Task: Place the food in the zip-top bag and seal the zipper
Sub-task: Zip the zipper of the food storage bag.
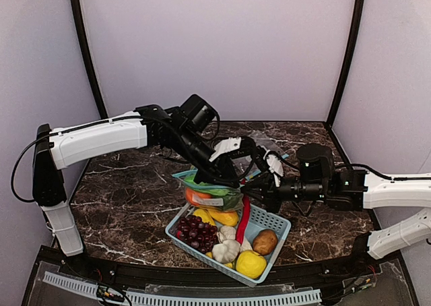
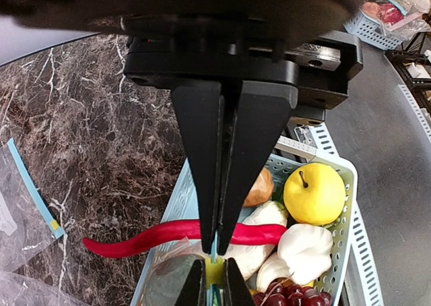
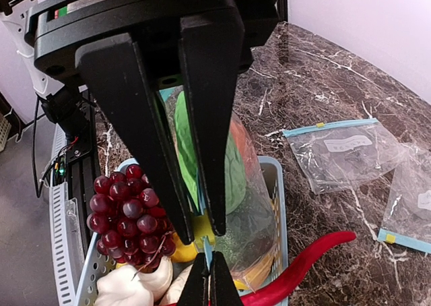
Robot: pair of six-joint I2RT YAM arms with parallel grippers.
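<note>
The clear zip-top bag (image 1: pixel 214 190) hangs over the basket between my two grippers. Inside it are the round orange (image 1: pixel 195 197), the light green gourd (image 3: pixel 229 158) and the dark avocado (image 3: pixel 269 211). The left gripper (image 2: pixel 215 242) (image 1: pixel 227 178) is shut on the light blue zipper (image 2: pixel 215 255) along the bag's top edge. Right beside it, the right gripper (image 3: pixel 201 230) (image 1: pixel 266 195) is shut on the same strip, next to its yellow tab (image 3: pixel 205 228). The fingertips of the two grippers almost touch.
Under the bag stands a light blue basket (image 1: pixel 279 222) with purple grapes (image 1: pixel 196 232), garlic (image 1: pixel 225 251), a yellow apple (image 1: pixel 250 263), a potato (image 1: pixel 265 240) and a long red chili (image 1: pixel 244 218). Spare clear bags (image 3: pixel 343 151) (image 2: pixel 20 205) lie flat on the marble table.
</note>
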